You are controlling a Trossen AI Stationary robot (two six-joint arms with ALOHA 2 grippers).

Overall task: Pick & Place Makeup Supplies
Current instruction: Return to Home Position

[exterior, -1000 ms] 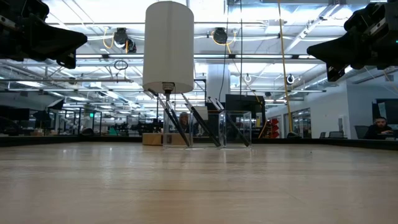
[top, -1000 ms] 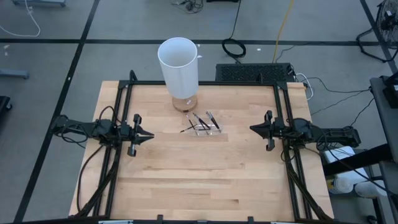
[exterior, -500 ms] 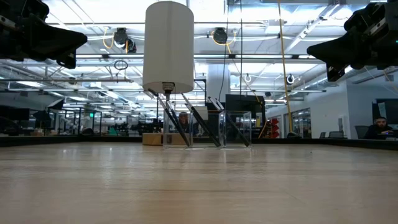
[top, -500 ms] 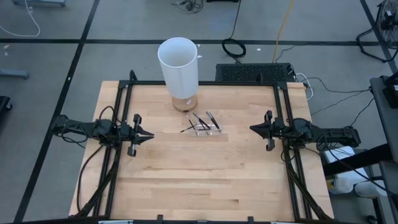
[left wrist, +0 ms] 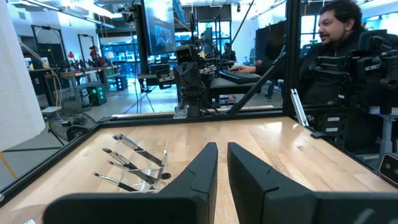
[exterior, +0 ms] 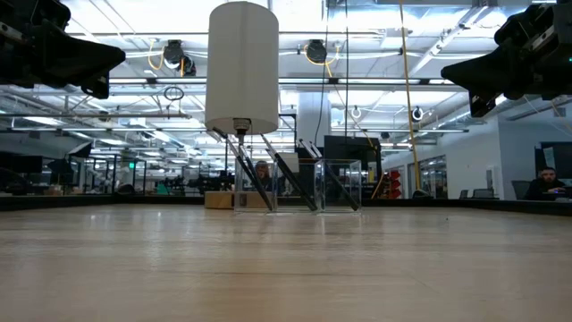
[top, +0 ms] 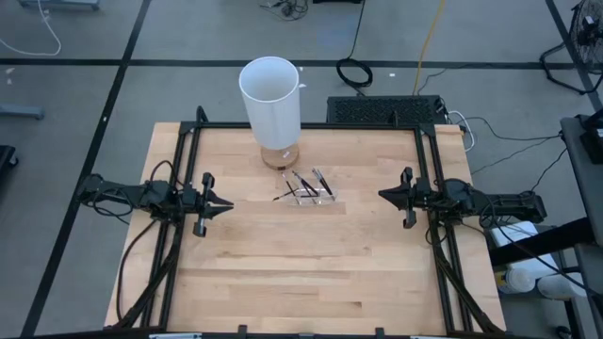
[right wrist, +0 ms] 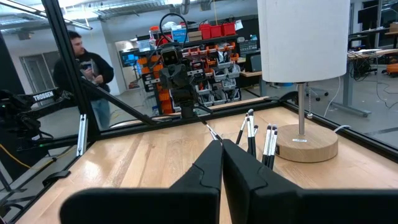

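The thin dark makeup sticks (top: 303, 185) lean in a small clear tray (top: 316, 198) near the desk's (top: 311, 273) back edge, by the white lamp (top: 271, 102). The left gripper (top: 224, 203) waits at the left edge, fingers a little apart, holding nothing. The right gripper (top: 383, 195) waits at the right edge, fingers closed and empty

High view looks straight down on the table (top: 311, 264). Low view sits at tabletop level. Wrist views face each other across it.

- Wooden table (top: 311, 273), pale planks, framed by black rails
- White cylinder on a round wooden base (top: 280, 157), at 12 o'clock from table centre
- Clear tray (top: 315, 197) at centre, just beside the base, holding thin dark sticks (top: 303, 183)
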